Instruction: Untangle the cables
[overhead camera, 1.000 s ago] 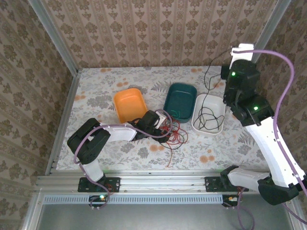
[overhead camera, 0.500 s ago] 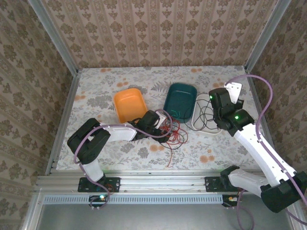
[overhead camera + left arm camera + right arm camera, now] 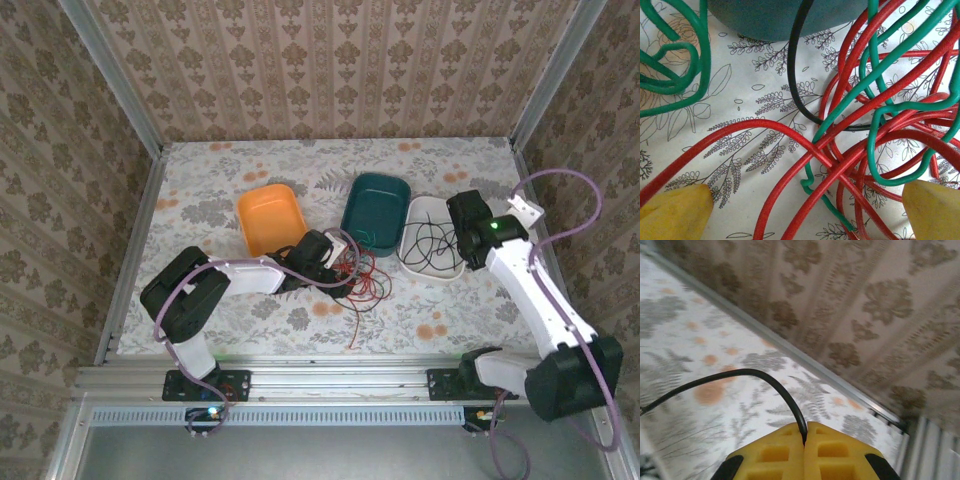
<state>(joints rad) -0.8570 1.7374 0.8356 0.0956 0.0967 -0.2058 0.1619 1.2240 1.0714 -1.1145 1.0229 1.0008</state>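
the tangle of thin red and green cables [image 3: 362, 276] lies mid-way along the floral counter [image 3: 200, 180], toward its near edge, touching the teal plastic tray [image 3: 378, 200]. the left claw [image 3: 800, 215] hangs spread wide over it. the right claw [image 3: 804, 439], pressed together, pinches a thin black cable [image 3: 740, 374] by the white plastic tray [image 3: 447, 268], where black loops lie.

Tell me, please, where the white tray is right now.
Top view: the white tray sits right of centre, just right of the teal tray, with black cable coiled inside.
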